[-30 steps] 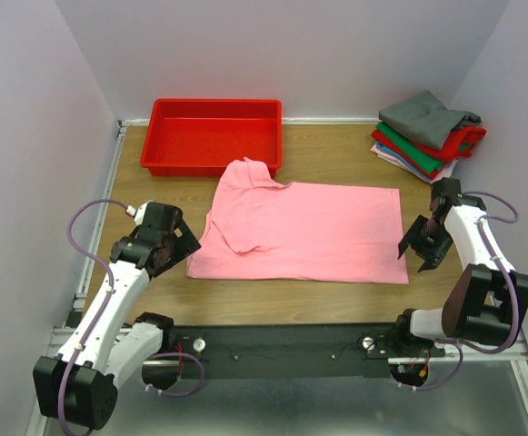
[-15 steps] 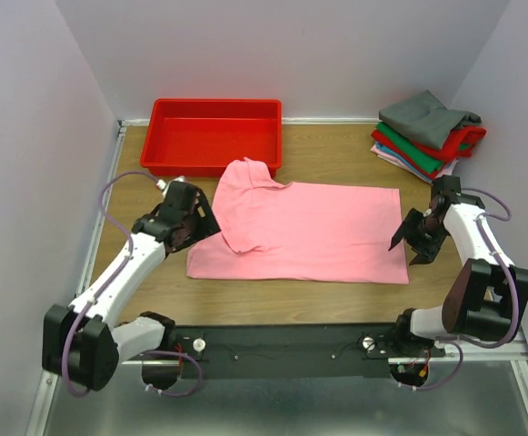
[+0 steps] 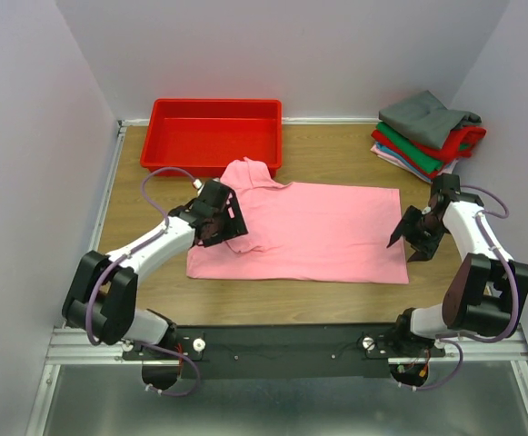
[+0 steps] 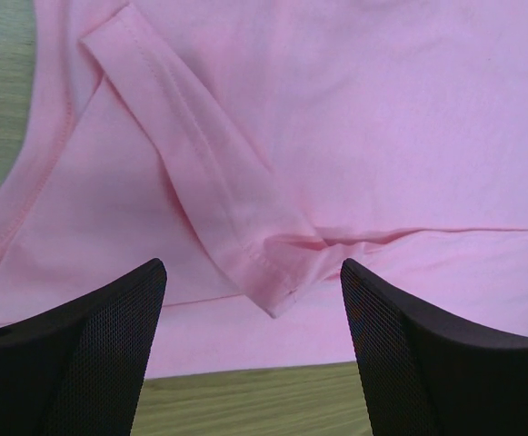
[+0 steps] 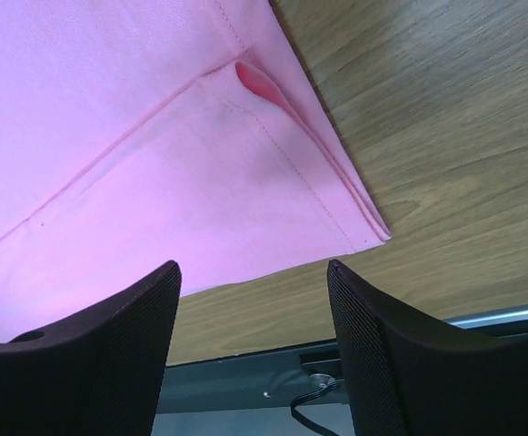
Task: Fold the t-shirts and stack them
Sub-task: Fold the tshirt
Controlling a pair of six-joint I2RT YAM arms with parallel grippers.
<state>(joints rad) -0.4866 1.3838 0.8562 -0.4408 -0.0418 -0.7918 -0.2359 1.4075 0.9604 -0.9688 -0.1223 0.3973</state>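
Top view, shirt: the pink t-shirt (image 3: 309, 232) lies flat in the middle of the table (image 3: 336, 150). Its collar end is toward my left arm and its hem toward my right. It is well apart from the folded stack (image 3: 427, 136) in the far right corner.
Top view, tools: my left gripper (image 3: 223, 218) hangs over the sleeve area and my right gripper (image 3: 415, 232) sits at the hem edge. Both are spread wide and hold nothing.
Top view, risk: the shirt's far shoulder lies right up against the red tray (image 3: 214, 136). A careless lift on that side could drag cloth over the tray wall.
Left wrist, target: the sleeve (image 4: 200, 163) is tucked across the body, its cuff end lying between my open jaws.
Left wrist, risk: if I pinch too shallow I take the sleeve alone, and it flips back out and undoes the tuck. If I pinch too deep I bunch the layers into a crooked crease.
Right wrist, target: the hem corner (image 5: 373, 232) lies on bare wood, two layers stacked, just ahead of my open jaws.
Right wrist, risk: the edges are thin and flat, so my fingers could close on the top layer only and peel it off the lower one.
Both arms, risk: if one side lifts ahead of the other, the fold skews and the finished shirt sits badly on the stack.
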